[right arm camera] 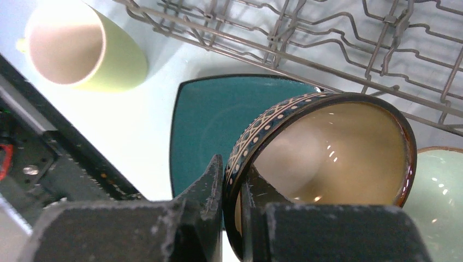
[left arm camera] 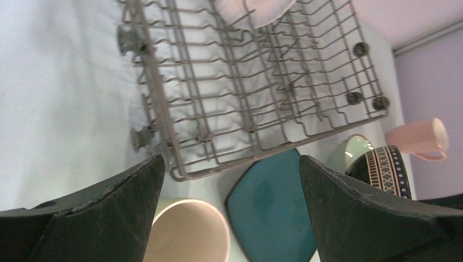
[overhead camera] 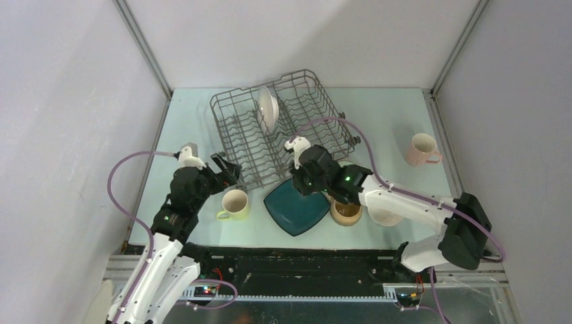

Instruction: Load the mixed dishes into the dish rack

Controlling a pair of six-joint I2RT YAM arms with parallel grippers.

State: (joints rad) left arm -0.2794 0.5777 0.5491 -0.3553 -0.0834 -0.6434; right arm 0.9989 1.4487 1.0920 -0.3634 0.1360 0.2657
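The right end effector is pinched narrow on the rim of the brown bowl, one finger inside the wall and one outside. The bowl hangs tilted, mouth toward the wrist camera, and seems lifted off the worktop. Beneath the end effector lies the teal plate, and the green bowl sits just to one side. The rack lies straight ahead, its near rim running crosswise just beyond the bowl. The coming move looks like a short carry forward over that rim, then setting the bowl on edge between tines. The left end effector is spread wide and empty above the yellow mug, by the rack's near corner, so the right arm is the one placed to load
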